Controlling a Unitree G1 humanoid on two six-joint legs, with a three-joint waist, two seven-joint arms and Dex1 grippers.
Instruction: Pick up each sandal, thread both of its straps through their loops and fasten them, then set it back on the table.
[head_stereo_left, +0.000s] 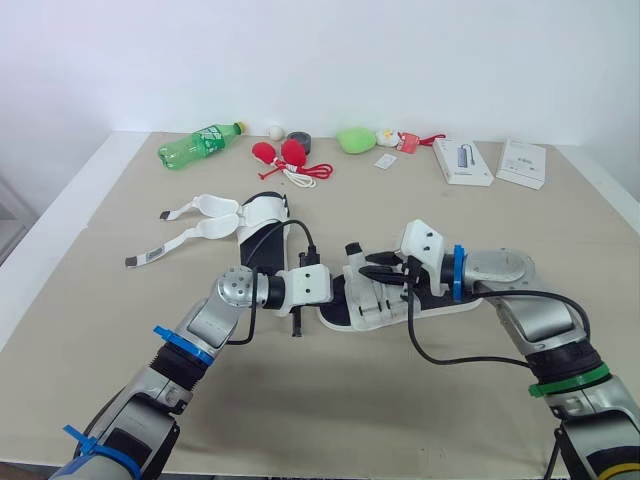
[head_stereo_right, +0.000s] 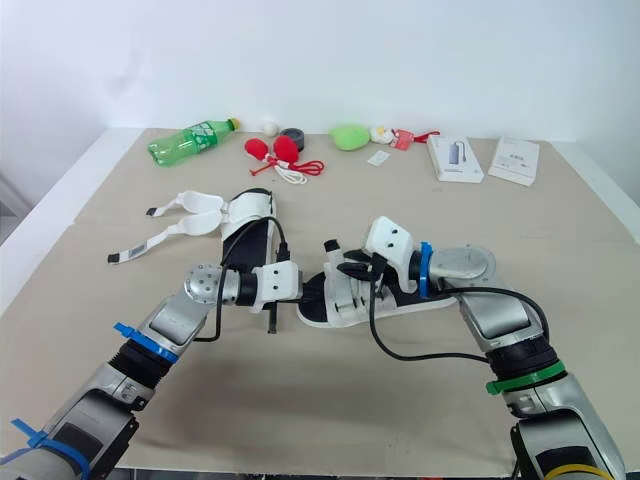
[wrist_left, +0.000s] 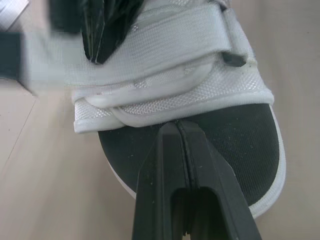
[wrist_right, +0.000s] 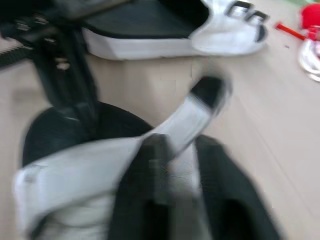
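Beige desk (head_stereo_left: 90, 300) carries both sandals. Well back on your left, a white sandal with a black footbed (head_stereo_left: 262, 228) lies with its two straps flung loose toward the left. Nearer you, your left hand (wrist_left: 177, 127) has its fingers pressed together, the tips touching the front edge of the toe strap on a second white, black-footbed sandal (head_stereo_left: 372, 305), which lies on the desk between both hands. Over that sandal, your right hand (head_stereo_left: 378, 272) has its fingers parted at a white strap with a black tip (wrist_right: 196, 116).

near sandal (head_stereo_left: 378, 303) in front, far sandal (head_stereo_left: 262, 238) behind-left, bottle (head_stereo_left: 197, 146) farther back
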